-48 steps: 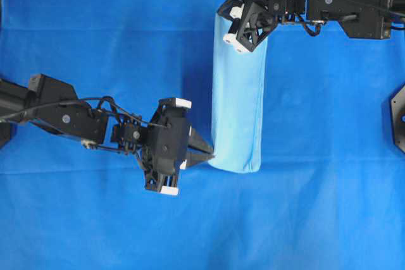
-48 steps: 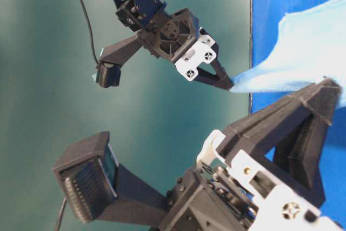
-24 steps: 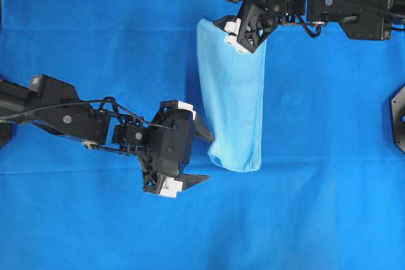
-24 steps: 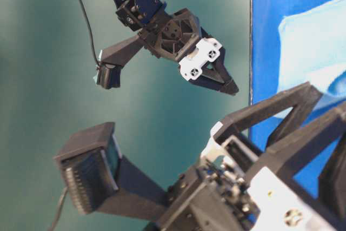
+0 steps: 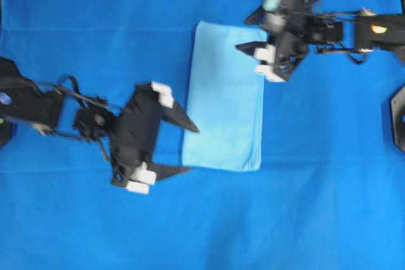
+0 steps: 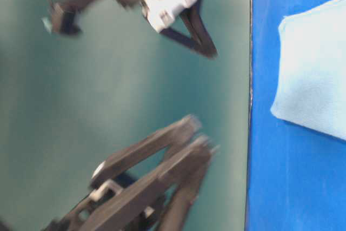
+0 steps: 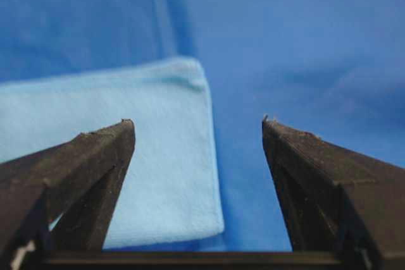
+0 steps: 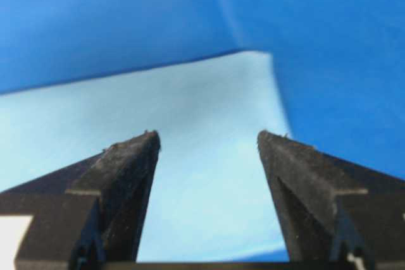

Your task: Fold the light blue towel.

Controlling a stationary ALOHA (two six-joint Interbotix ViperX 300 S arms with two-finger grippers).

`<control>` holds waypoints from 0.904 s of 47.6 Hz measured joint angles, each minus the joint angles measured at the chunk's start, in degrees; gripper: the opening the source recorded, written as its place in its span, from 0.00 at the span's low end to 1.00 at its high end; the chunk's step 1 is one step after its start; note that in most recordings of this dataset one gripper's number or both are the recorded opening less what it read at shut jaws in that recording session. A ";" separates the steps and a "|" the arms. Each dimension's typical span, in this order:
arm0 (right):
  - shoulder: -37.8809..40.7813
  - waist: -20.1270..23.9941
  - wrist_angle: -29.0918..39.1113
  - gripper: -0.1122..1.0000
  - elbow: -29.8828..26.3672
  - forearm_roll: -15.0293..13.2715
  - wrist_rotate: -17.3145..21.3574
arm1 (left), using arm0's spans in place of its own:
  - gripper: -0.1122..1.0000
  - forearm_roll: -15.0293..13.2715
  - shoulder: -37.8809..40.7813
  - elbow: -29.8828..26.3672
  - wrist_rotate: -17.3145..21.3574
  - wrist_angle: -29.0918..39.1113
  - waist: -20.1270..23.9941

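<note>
The light blue towel point(image 5: 224, 99) lies flat on the deep blue sheet as a tall folded rectangle, free of both grippers. My left gripper point(image 5: 192, 150) is open at the towel's lower left corner, fingers pointing right. In the left wrist view the towel point(image 7: 164, 156) corner shows between the spread fingers point(image 7: 95, 156), below the gripper point(image 7: 193, 121). My right gripper point(image 5: 248, 58) is open over the towel's upper right part. The right wrist view shows the towel point(image 8: 209, 93) under the empty gripper point(image 8: 209, 134). At table level both grippers point(image 6: 201, 132) point(image 6: 208, 47) hang off the towel point(image 6: 313, 74).
The deep blue sheet point(image 5: 76, 30) covers the whole table. A black mount point(image 5: 398, 118) sits at the right edge. A teal backdrop point(image 6: 108, 96) fills the table-level view behind the arms.
Both grippers have gone from shut on the towel's corners to open. The released towel has settled flat as a wider folded rectangle, and both arms have drawn back from it.
</note>
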 measured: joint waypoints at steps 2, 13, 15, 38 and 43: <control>-2.90 0.88 -0.18 0.68 2.02 0.35 0.18 | 0.79 0.09 -1.49 0.88 0.18 0.00 0.62; -17.49 2.20 -2.64 0.68 11.43 1.41 1.49 | 0.79 0.09 -10.02 9.32 2.02 -5.10 6.50; -19.86 2.20 -2.81 0.68 12.74 1.41 1.49 | 0.79 0.09 -12.04 11.16 2.02 -6.59 7.12; -29.71 2.29 -6.94 0.68 22.32 2.20 3.16 | 0.79 0.09 -24.43 26.02 0.62 -17.58 10.55; -29.79 2.29 -7.65 0.68 22.24 2.20 3.16 | 0.79 0.09 -24.35 26.19 0.53 -17.75 10.55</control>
